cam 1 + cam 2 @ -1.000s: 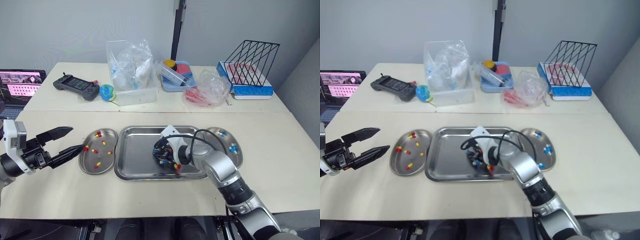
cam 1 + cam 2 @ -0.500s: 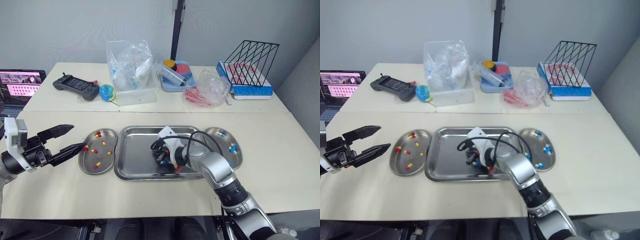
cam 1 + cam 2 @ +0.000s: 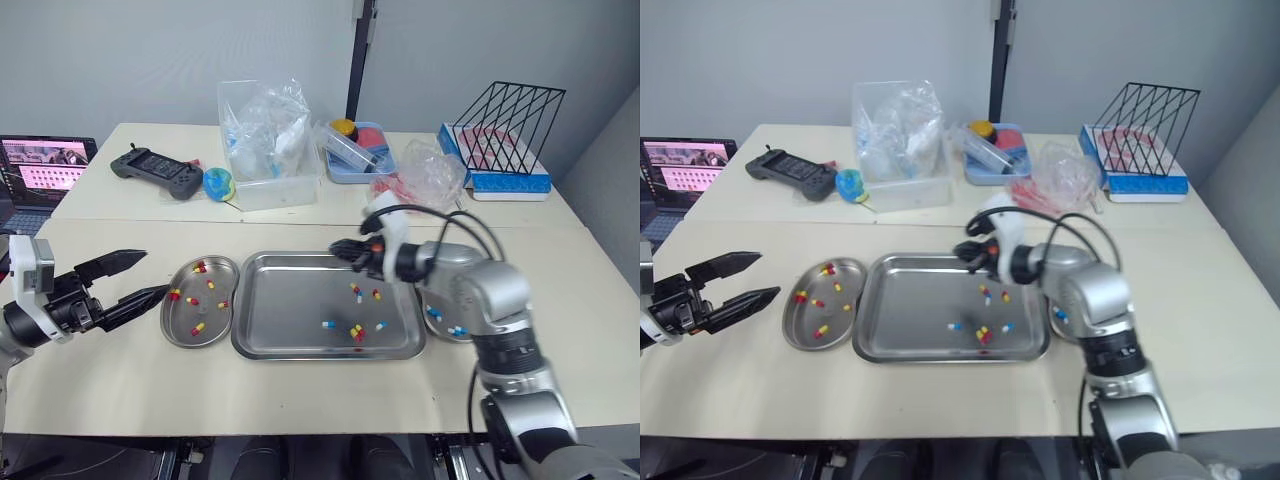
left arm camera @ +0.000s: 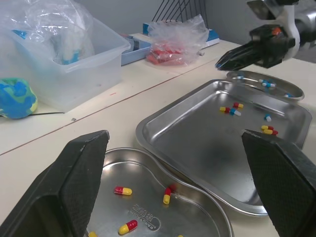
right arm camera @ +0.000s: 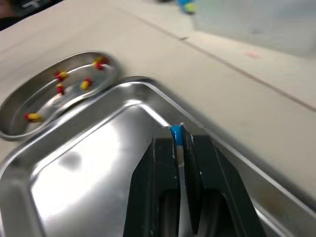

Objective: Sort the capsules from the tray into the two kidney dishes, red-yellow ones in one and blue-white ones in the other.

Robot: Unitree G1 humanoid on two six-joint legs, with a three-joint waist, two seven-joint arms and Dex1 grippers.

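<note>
Now the right gripper point(image 3: 339, 250) hangs in the air over the far edge of the flat shiny metal tray point(image 3: 285, 300), at about 1 o'clock from the tray's middle. Its two black fingers are pressed close and pinch a small blue-white capsule point(image 5: 177, 135). The blue end of the capsule pokes out between the fingertips.

A few loose capsules point(image 3: 356, 331) lie in the right half of the tray. Some are red-yellow and some are blue-white.

The left bean-shaped metal dish point(image 3: 172, 325) sits just beside the tray at 9 o'clock. It has red-yellow capsules point(image 3: 200, 267) in it. The right bean-shaped metal dish point(image 4: 256, 76) sits just beside the tray at 3 o'clock, partly behind the right arm. It has blue-white capsules point(image 3: 456, 330) in it.

The left gripper point(image 3: 156, 275) hovers high above the table at 9 o'clock from the left dish, near it but not touching. Its two fingers are spread wide apart and hold nothing.

Farther back, at 12 o'clock, stand a clear plastic box point(image 3: 268, 150) full of bags, a black game controller point(image 3: 155, 172) and a black wire rack point(image 3: 510, 125).
</note>
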